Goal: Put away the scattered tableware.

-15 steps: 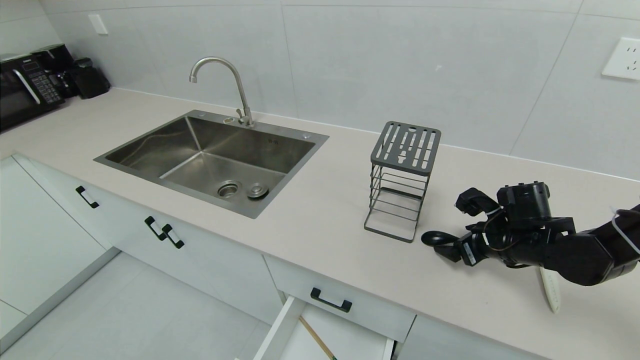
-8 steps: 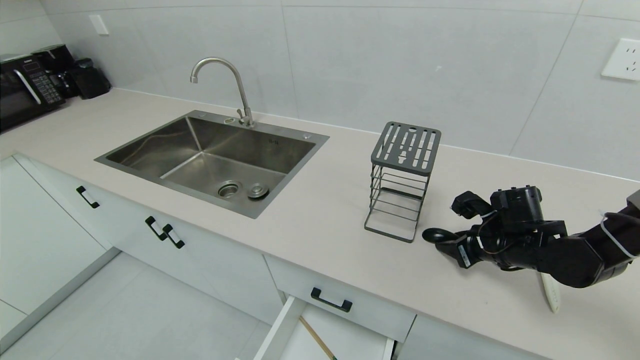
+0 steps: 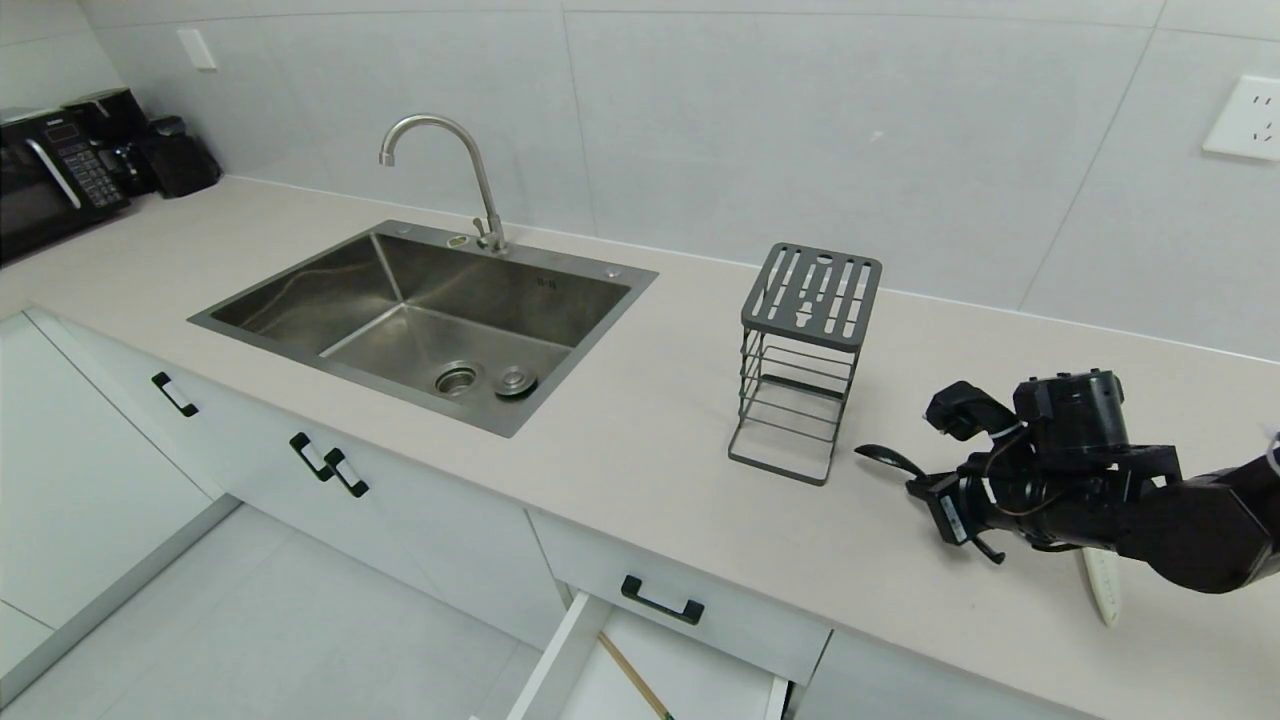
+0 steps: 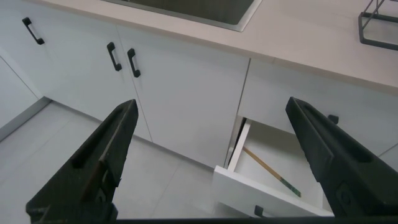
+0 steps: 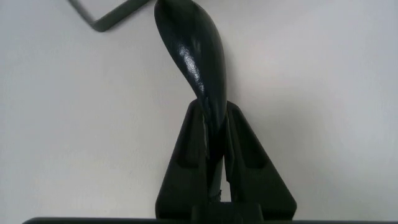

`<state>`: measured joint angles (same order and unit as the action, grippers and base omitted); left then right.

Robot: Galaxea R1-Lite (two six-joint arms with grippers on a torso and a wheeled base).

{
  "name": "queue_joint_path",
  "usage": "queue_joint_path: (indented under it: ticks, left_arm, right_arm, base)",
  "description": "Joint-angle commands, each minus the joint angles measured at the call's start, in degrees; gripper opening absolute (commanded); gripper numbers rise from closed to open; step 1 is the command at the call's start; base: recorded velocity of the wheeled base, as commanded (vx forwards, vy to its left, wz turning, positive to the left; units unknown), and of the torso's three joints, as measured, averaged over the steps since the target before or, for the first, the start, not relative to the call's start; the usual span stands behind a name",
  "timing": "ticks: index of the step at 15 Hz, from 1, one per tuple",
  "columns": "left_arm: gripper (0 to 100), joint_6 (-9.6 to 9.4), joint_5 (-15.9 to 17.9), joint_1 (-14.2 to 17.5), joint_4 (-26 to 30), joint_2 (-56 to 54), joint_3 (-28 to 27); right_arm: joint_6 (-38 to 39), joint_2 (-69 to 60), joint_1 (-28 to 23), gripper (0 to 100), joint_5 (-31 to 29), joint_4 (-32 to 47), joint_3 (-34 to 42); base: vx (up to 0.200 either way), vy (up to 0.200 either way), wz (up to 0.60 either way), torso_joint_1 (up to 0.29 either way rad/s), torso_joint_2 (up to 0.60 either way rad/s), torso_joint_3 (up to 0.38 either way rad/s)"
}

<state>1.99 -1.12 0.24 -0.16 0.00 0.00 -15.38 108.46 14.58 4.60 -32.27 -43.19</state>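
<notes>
My right gripper (image 3: 940, 490) is shut on the handle of a black spoon (image 3: 885, 457), held just above the beige countertop (image 3: 650, 440) to the right of the dark wire rack (image 3: 805, 360). In the right wrist view the spoon (image 5: 193, 56) sticks out from between the closed fingers of the right gripper (image 5: 213, 134), its bowl near a corner of the rack's base (image 5: 102, 18). A white knife (image 3: 1100, 590) lies on the counter, partly hidden under the right arm. My left gripper (image 4: 210, 106) hangs open in front of the cabinets, holding nothing.
A drawer (image 3: 640, 670) below the counter stands open with chopsticks (image 4: 270, 169) inside. A steel sink (image 3: 420, 320) with a faucet is set in the counter to the left. A microwave (image 3: 45, 175) sits at the far left.
The right gripper has shifted slightly to the right with the spoon, and the spoon's bowl has tilted up off the counter.
</notes>
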Motion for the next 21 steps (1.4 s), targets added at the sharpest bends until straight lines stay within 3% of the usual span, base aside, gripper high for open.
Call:
queue_joint_path:
  ticks: [1,9,18,21]
  left_arm:
    - [100,0.03,-0.11,0.02,-0.02,0.00,0.00]
    - [100,0.03,-0.02,0.02,-0.02,0.00,0.00]
    - [100,0.03,-0.02,0.02,-0.02,0.00,0.00]
    - [100,0.03,-0.02,0.02,-0.02,0.00,0.00]
  right_arm:
    - [0.00,-6.07,2.12,0,-0.03,-0.16,3.03]
    - [-2.28,-17.14,10.29,0,-0.03,-0.34,17.70]
    - [-1.75,-13.71,24.00,0,5.60,-0.34,14.28]
    - [3.17,-12.04,32.35,0,6.13,-0.25,11.20]
  base:
    - [0.000,0.000,0.00,0.000,0.00,0.000]
    - [0.000,0.000,0.00,0.000,0.00,0.000]
    - [0.000,0.000,0.00,0.000,0.00,0.000]
    - [0.000,0.000,0.00,0.000,0.00,0.000]
